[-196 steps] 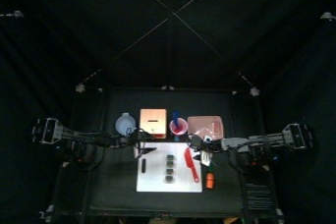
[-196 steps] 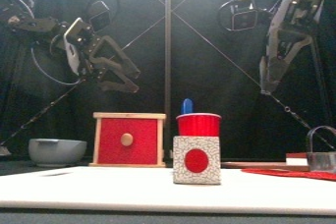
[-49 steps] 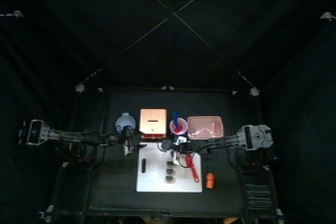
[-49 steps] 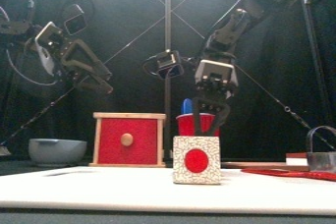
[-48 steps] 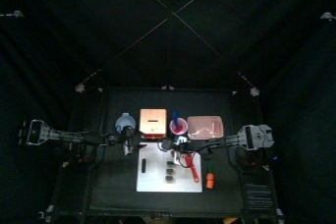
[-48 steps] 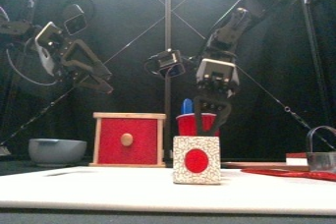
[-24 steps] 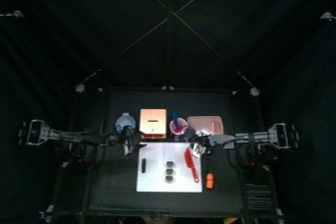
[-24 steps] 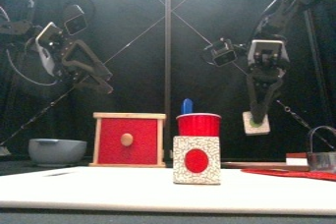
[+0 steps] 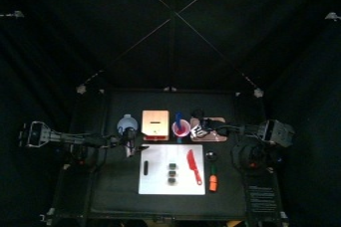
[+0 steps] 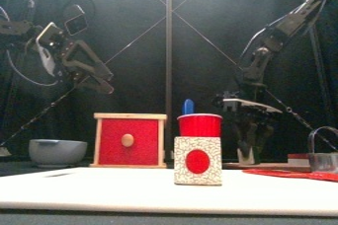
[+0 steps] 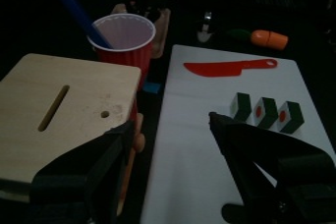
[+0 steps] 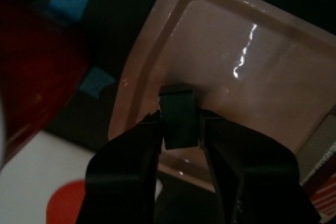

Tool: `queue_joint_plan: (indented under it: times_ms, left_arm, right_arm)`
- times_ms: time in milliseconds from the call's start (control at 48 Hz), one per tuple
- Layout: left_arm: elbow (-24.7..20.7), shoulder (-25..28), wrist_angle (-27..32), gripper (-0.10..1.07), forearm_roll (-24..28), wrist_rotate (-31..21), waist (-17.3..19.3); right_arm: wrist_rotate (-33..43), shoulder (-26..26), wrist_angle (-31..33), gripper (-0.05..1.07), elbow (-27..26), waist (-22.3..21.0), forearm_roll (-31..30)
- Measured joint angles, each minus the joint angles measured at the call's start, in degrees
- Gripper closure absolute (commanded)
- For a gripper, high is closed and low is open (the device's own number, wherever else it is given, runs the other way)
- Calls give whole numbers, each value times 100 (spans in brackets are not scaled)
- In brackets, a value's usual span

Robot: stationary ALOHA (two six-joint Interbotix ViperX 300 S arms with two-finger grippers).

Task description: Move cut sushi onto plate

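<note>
The right gripper (image 12: 182,120) holds one small, rigid toy piece of cut sushi (image 12: 179,103) between its jaws above the plate (image 12: 269,81), three pieces (image 11: 266,112) remain on the white board (image 11: 210,149), and the left gripper (image 11: 178,141) hangs open.
</note>
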Motion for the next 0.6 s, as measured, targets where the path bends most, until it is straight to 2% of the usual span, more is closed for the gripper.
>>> queue_joint_plan:
  times_ms: [83,312,604]
  left_arm:
    - [0,0,0,3,0,0,0]
    - [0,0,0,3,35,9,0]
    - [0,0,0,3,53,0,0]
  right_arm:
    - [290,167,-88,33,-62,-70,-88]
    - [949,185,-281,33,-53,-123,-580]
    - [1125,114,-299,33,-9,-272,-809]
